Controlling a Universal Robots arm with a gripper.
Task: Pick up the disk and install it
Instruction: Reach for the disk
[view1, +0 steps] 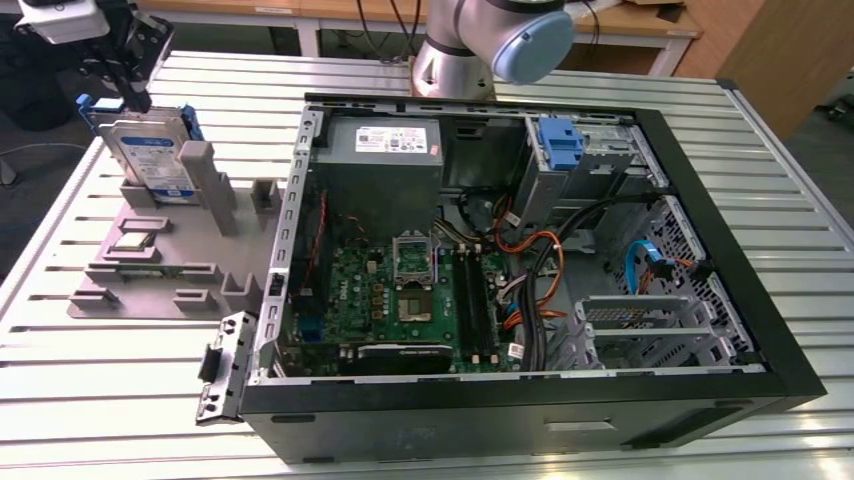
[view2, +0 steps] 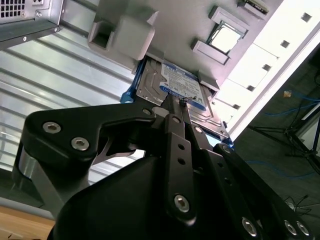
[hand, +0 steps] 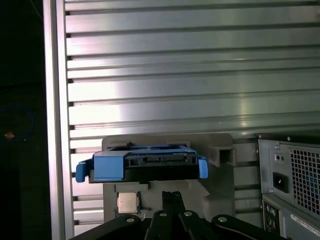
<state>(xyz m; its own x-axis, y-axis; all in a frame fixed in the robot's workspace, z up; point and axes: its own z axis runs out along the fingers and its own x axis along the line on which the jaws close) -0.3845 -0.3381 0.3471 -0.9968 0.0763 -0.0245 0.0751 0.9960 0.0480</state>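
The disk (view1: 140, 155) is standing on end in a slot of the grey holder (view1: 160, 275), which is lying on the slatted metal table (view1: 107, 400) at the exterior view's left, just beside the open computer case (view1: 754, 300). Its long axis is running upright with a slight lean, its labelled flat face is showing towards the exterior camera, and the blue carrier is framing its side edges. In the first wrist view the disk (hand: 145, 167) is presenting its narrow connector end towards the arm, so that end is pointing up out of the slot. The gripper (view1: 134, 100) is hanging right above the disk's upper edge; in both wrist views its fingers (view2: 167, 117) are lying narrow, drawn almost together with nothing between them, and the tips (hand: 172, 196) are sitting just beside the disk (view2: 175, 82) rather than around it. A small square chip (view1: 138, 242) is resting flat in the holder near the disk's foot
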